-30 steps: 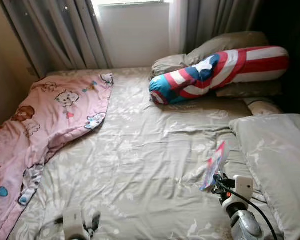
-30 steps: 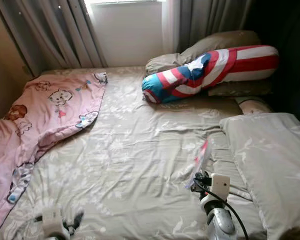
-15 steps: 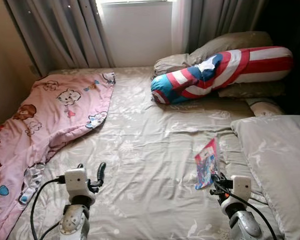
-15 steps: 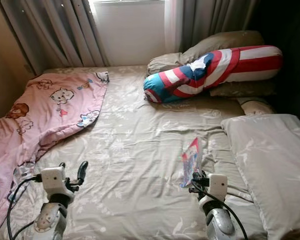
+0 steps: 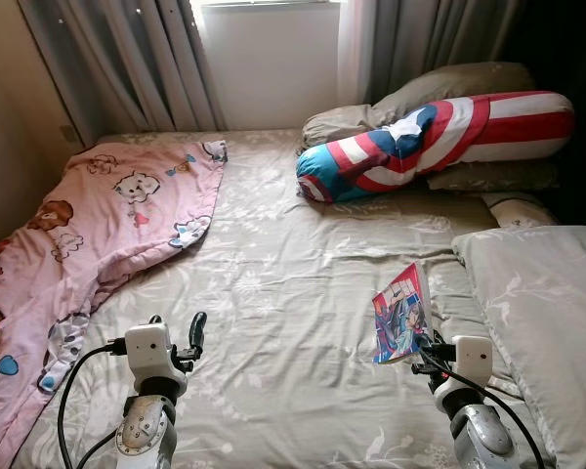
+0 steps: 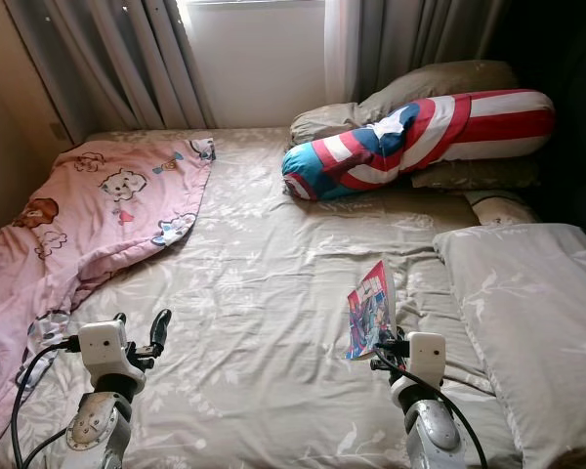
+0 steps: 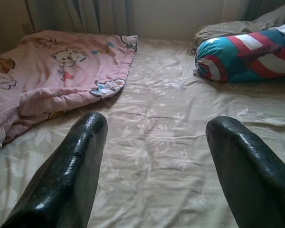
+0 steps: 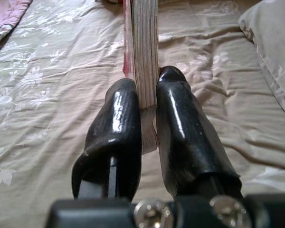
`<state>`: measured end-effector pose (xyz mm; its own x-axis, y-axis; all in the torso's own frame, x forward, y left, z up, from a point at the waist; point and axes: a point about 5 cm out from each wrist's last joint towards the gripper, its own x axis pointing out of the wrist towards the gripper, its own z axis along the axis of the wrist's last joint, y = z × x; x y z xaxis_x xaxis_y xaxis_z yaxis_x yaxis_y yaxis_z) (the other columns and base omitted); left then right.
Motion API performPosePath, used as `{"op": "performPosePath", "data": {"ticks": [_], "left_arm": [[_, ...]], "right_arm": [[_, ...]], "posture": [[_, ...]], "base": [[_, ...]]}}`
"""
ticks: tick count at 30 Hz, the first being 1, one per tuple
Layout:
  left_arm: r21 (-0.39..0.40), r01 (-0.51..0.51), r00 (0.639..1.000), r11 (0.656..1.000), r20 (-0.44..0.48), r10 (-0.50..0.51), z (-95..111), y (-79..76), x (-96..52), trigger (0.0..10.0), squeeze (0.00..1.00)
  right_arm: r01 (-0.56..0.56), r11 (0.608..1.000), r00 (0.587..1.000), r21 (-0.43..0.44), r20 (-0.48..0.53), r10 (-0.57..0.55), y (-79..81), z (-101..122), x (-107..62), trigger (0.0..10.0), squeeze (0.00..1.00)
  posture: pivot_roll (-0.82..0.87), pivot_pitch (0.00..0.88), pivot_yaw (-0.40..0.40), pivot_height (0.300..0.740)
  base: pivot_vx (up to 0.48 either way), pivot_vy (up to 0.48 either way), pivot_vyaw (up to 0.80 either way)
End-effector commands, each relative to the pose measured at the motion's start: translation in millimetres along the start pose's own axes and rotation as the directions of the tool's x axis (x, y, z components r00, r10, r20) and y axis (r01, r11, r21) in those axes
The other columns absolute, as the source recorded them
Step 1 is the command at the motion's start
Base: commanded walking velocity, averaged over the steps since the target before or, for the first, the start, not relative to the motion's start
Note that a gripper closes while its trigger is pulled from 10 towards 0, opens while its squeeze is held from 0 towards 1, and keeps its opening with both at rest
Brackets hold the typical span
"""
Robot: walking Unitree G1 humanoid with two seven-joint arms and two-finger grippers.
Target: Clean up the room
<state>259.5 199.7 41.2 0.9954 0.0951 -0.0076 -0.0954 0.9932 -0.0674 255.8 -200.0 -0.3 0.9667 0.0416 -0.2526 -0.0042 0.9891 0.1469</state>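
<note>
Holding a thin comic book (image 5: 401, 326) upright off the bed, our right gripper (image 8: 149, 118) has its two black fingers pressed onto the book's lower edge; the wrist view looks straight along the page block clamped between them. Compared w/ a second ago the book has turned: then we saw it nearly edge-on and tilted, now its colourful cover faces us more squarely, and it hangs above the beige floral bedsheet (image 5: 273, 293), near the foot-side corner of the grey pillow (image 5: 542, 303). We judge this means the pick-up is done and the next step is carrying the book off the bed to wherever it belongs.

Our left gripper (image 5: 194, 330) was low at the frame's bottom edge a second ago; it has since come up over the sheet. Its fingers are spread apart w/ nothing between them, pointing ahead over the bare sheet to the right of the pink cartoon-print blanket (image 5: 98, 225), which lies crumpled along the bed's left side & is probably next to tidy.

Further back, a red, white & blue striped bolster (image 5: 435, 142) rests against beige pillows (image 5: 449, 83) at the head of the bed, below grey curtains (image 5: 127, 59) and a bright window.
</note>
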Motion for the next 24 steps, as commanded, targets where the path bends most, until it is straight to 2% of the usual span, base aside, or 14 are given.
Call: {"op": "performPosePath", "data": {"ticks": [1,4,7,11,17,20,24], "left_arm": [[-0.004,0.0,1.0,1.0,0.004,0.0,3.0,-0.8,2.4,10.0,0.0],[-0.007,-0.003,1.0,1.0,-0.002,0.003,4.4,-0.9,3.0,10.0,0.0],[-0.01,-0.009,1.0,1.0,-0.005,0.009,4.7,-0.6,4.3,10.0,0.0],[-0.014,-0.015,1.0,1.0,-0.014,0.015,2.7,-0.2,4.8,10.0,0.0],[-0.016,-0.006,0.999,1.0,-0.034,0.005,-1.1,0.8,3.8,10.0,0.0],[-0.015,-0.004,0.999,1.0,-0.038,0.004,-2.3,1.5,3.8,10.0,0.0],[-0.016,-0.005,0.999,1.0,-0.042,0.004,-3.7,1.9,3.5,10.0,0.0]], "right_arm": [[0.005,1.0,0.999,-0.012,0.053,-0.004,0.1,11.6,3.3,10.0,0.0],[-0.005,1.0,0.999,-0.022,0.032,0.005,0.5,11.6,4.6,10.0,0.0],[-0.006,1.0,0.999,-0.029,0.033,0.007,0.5,12.1,4.6,10.0,0.0],[0.005,1.0,0.998,-0.015,0.063,-0.004,-0.4,14.2,3.3,10.0,0.0],[0.01,1.0,0.998,-0.015,0.057,-0.009,0.8,15.1,5.6,10.0,0.0],[-0.002,1.0,1.0,-0.031,0.028,0.003,2.9,13.0,7.2,10.0,0.0],[-0.009,1.0,1.0,-0.026,0.023,0.01,4.2,12.3,7.5,10.0,0.0]], "posture": [[-0.15,0.0,0.03,0.695],[-0.14,0.0,0.026,0.695],[-0.14,0.0,0.026,0.681],[-0.15,0.0,0.028,0.681],[-0.14,0.0,0.033,0.681],[-0.14,0.0,0.033,0.681],[-0.14,0.0,0.033,0.661]], "base": [[0.0,0.0,0.0],[0.0,0.0,0.0],[0.0,0.0,0.0],[0.0,0.0,0.0],[0.0,0.0,0.0],[0.0,0.0,0.0],[0.0,0.0,0.0]]}}
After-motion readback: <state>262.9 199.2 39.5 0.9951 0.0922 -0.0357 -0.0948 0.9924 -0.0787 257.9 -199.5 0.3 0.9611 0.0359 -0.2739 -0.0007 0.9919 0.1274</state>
